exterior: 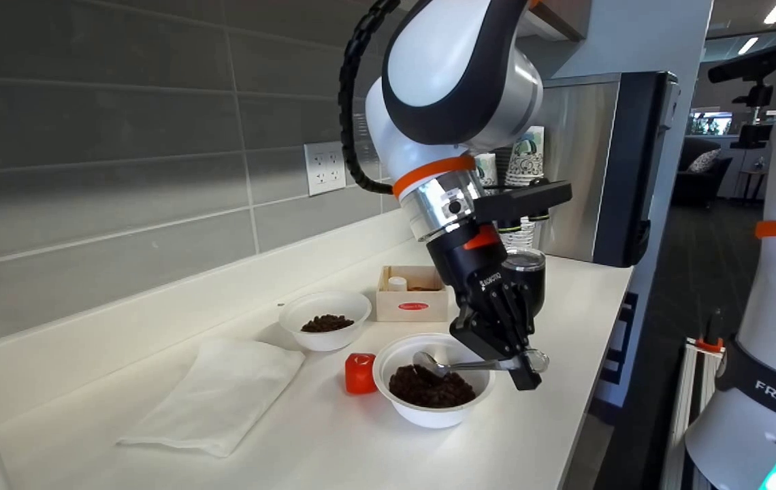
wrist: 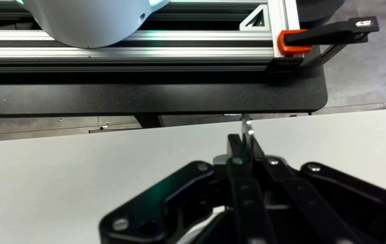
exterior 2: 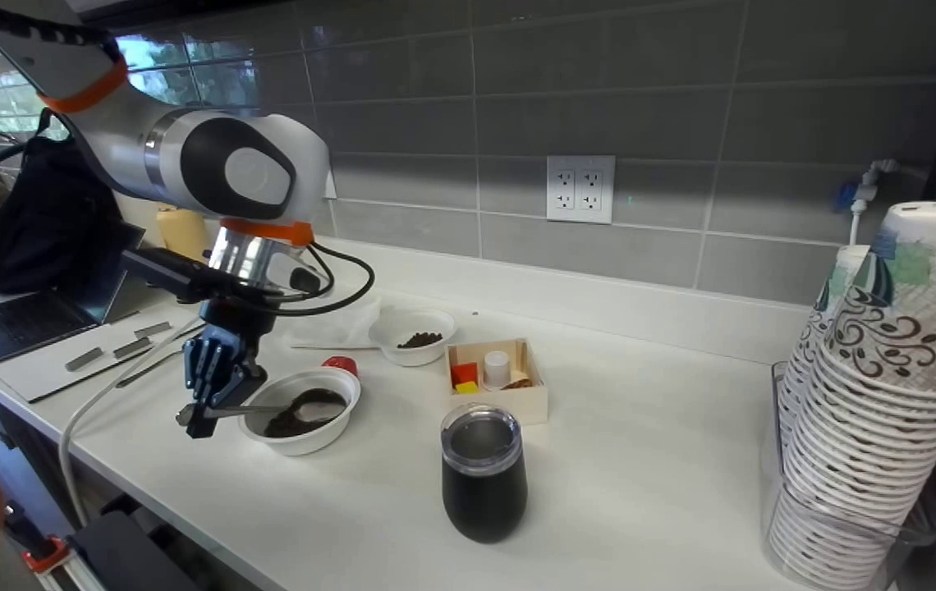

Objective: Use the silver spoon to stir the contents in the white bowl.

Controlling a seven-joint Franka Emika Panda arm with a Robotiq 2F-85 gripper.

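A black, many-linked gripper (exterior: 523, 367) slants downward right of centre in an exterior view. Its fingers (wrist: 247, 193) are clamped on the handle of a slender silver spoon (exterior: 475, 365), shiny metal, whose end protrudes past them. The spoon's oval tip lies within the rim of a round, smooth white bowl (exterior: 437, 418) at lower centre, over crumbly dark brown bits (exterior: 432, 391); contact with them cannot be told. Just beside the bowl, left, sits a glossy red block (exterior: 360, 373); at lower left, a folded white cloth (exterior: 221, 395). A strip of white desk (exterior: 497, 449) lies between the bowl and the straight front edge at lower right. In an exterior view, the desk top extends from a rounded black tumbler (exterior 2: 484, 497) to patterned paper cups (exterior 2: 858, 460) stacked at right.
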